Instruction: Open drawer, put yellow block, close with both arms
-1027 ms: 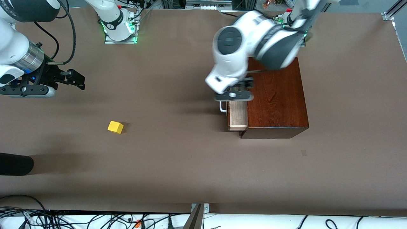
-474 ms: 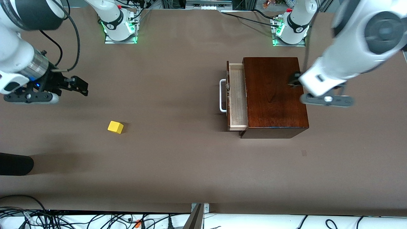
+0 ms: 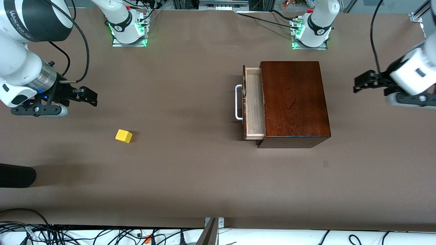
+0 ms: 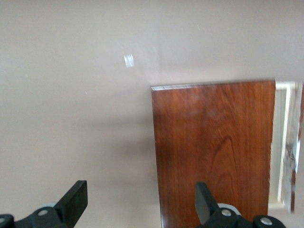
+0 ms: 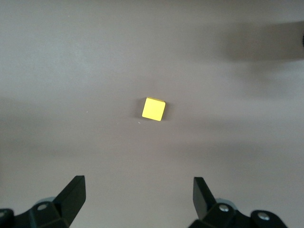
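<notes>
Brown matting covers the table (image 3: 190,177) in the front view, with both arm bases along the 12 o'clock edge. Toward the left arm's end stands the wooden box (image 3: 293,102); its drawer (image 3: 253,103) is pulled part way out on the side facing the right arm's end, showing a pale interior, with the white handle (image 3: 238,102) on its front. The yellow block (image 3: 123,136) rests on the bare mat toward the right arm's end, well apart from the box and slightly nearer the front camera than the drawer handle. The right gripper (image 3: 89,96) hangs over the mat at roughly 10 o'clock from the block, clear of it. The left gripper (image 3: 362,81) hangs over the mat past the box's closed end, at about 2 o'clock from the box, touching nothing. In the left wrist view, the left gripper (image 4: 141,202) has its fingers (image 4: 76,199) spread wide and empty; beneath lie the box top (image 4: 213,152) and a strip of the open drawer (image 4: 285,142). In the right wrist view, the right gripper (image 5: 139,197) is likewise spread wide and empty, and the block (image 5: 154,109) sits on the mat between the lines of its fingers (image 5: 73,192), well clear of both.
</notes>
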You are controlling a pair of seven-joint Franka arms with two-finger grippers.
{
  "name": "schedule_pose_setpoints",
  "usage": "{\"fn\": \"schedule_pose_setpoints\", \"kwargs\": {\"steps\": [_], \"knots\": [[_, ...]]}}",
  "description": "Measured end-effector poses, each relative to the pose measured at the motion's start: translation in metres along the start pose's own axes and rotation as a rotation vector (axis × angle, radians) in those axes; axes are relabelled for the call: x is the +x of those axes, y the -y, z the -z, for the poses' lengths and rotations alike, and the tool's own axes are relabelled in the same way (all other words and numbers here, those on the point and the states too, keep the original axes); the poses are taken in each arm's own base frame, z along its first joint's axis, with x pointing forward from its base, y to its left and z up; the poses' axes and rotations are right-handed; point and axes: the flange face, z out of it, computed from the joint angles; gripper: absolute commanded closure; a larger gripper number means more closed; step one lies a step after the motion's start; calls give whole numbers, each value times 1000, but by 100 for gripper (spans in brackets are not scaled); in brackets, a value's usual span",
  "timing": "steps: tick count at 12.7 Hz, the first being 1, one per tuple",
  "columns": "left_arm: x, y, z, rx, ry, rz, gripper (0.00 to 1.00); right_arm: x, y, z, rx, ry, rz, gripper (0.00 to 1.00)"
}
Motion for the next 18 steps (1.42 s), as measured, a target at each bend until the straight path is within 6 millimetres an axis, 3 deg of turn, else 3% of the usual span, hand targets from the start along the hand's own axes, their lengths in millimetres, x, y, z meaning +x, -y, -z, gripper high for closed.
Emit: {"fn": "schedule_pose_setpoints", "kwargs": {"steps": [2, 6, 9, 11, 15, 18], "knots": [[-19, 14, -8, 1, -28, 16, 0, 12, 0, -35, 0, 55, 2, 0], [-29, 8, -12, 3, -22, -24, 0, 39, 4, -102, 15, 46, 7, 0], [-29, 8, -13, 3, -20, -31, 0, 40, 5, -185, 30, -3, 5, 0], [-29, 8, -14, 3, -18, -32, 0, 35, -5, -231, 29, 4, -15, 0], [-31, 8, -15, 3, -7, -33, 0, 40, -34, -285, 20, 8, -85, 0], [-31, 8, -15, 3, 1, -33, 0, 36, -35, -309, 21, 8, -136, 1]]}}
